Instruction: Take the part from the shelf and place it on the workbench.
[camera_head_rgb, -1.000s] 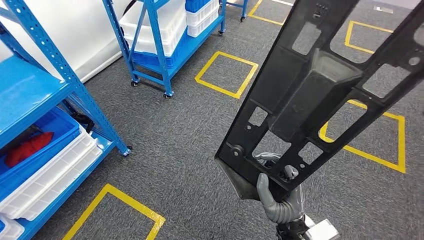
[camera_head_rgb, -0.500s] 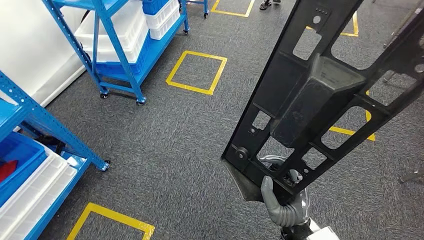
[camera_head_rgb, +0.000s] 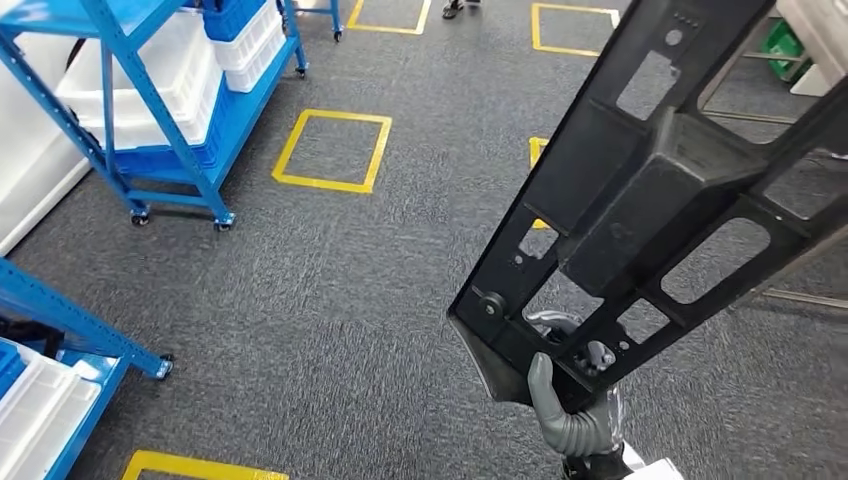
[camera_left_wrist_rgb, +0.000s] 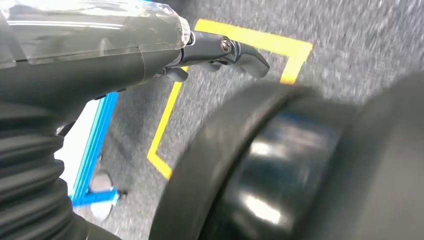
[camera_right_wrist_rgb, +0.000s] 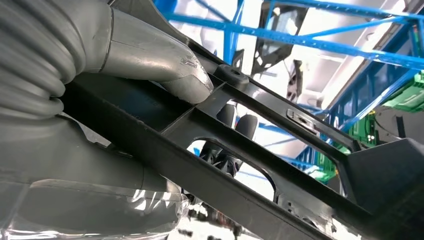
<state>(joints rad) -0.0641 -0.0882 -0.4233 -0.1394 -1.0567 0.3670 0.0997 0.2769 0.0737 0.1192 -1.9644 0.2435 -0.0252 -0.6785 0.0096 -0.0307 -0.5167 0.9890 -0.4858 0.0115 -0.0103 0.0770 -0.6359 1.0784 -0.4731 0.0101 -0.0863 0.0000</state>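
Observation:
A long black plastic frame part (camera_head_rgb: 640, 200) with cut-out windows and a raised block in its middle stands tilted up to the right in the head view. My right hand (camera_head_rgb: 575, 415) grips its lower end from below, thumb against the near face. In the right wrist view the grey thumb (camera_right_wrist_rgb: 165, 65) presses on a rib of the part (camera_right_wrist_rgb: 240, 150), and dark fingers (camera_right_wrist_rgb: 227, 117) show through an opening. My left hand (camera_left_wrist_rgb: 100, 55) hangs over the carpet with its dark fingers (camera_left_wrist_rgb: 235, 50) stretched out and nothing in them.
A blue wheeled shelf (camera_head_rgb: 110, 70) with white bins stands at the far left. Another blue shelf's corner (camera_head_rgb: 60, 330) with a white bin (camera_head_rgb: 40, 410) is at the near left. Yellow tape squares (camera_head_rgb: 333, 150) mark the grey carpet. Metal legs and a white-topped bench (camera_head_rgb: 815, 30) are at the far right.
The camera has turned right: shelves and floor squares slid left, and the bench legs came in at the right. The part stays in my right hand's grip.

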